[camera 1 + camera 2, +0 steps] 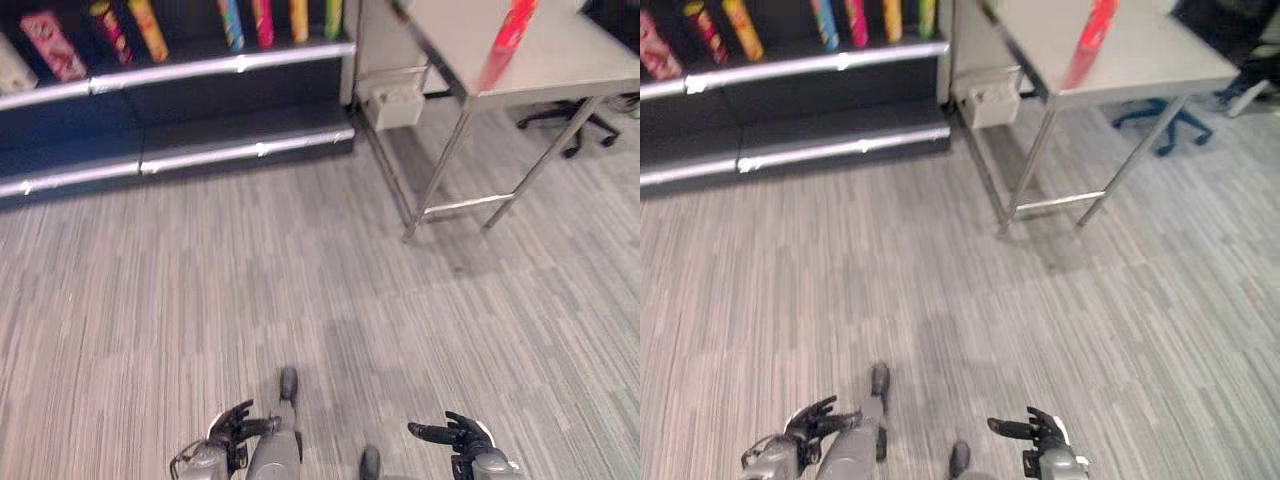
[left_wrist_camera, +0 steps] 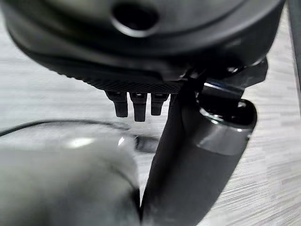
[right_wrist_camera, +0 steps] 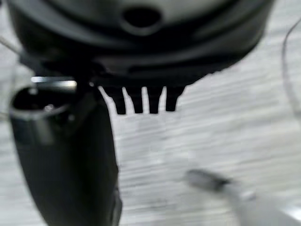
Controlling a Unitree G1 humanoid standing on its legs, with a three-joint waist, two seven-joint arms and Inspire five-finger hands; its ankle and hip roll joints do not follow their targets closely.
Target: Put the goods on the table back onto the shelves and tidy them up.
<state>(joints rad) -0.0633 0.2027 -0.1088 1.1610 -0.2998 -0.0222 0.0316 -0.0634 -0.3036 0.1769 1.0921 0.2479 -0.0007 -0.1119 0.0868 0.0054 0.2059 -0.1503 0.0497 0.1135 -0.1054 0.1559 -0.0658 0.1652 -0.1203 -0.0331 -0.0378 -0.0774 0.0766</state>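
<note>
A red tall can [image 1: 510,35] stands on the grey metal table [image 1: 560,70] at the upper right. The dark shelf unit [image 1: 180,70] at the upper left carries a row of upright tall cans [image 1: 150,30]. My left hand [image 1: 232,425] hangs low at the bottom edge over the floor, fingers relaxed and holding nothing. My right hand [image 1: 455,435] hangs beside it at the lower right, also open and empty. Both hands are far from the table and the shelves.
Grey striped carpet [image 1: 300,290] spreads between me and the shelves. A white box [image 1: 395,105] sits on the floor between shelf and table. An office chair base [image 1: 570,125] stands behind the table legs [image 1: 440,170].
</note>
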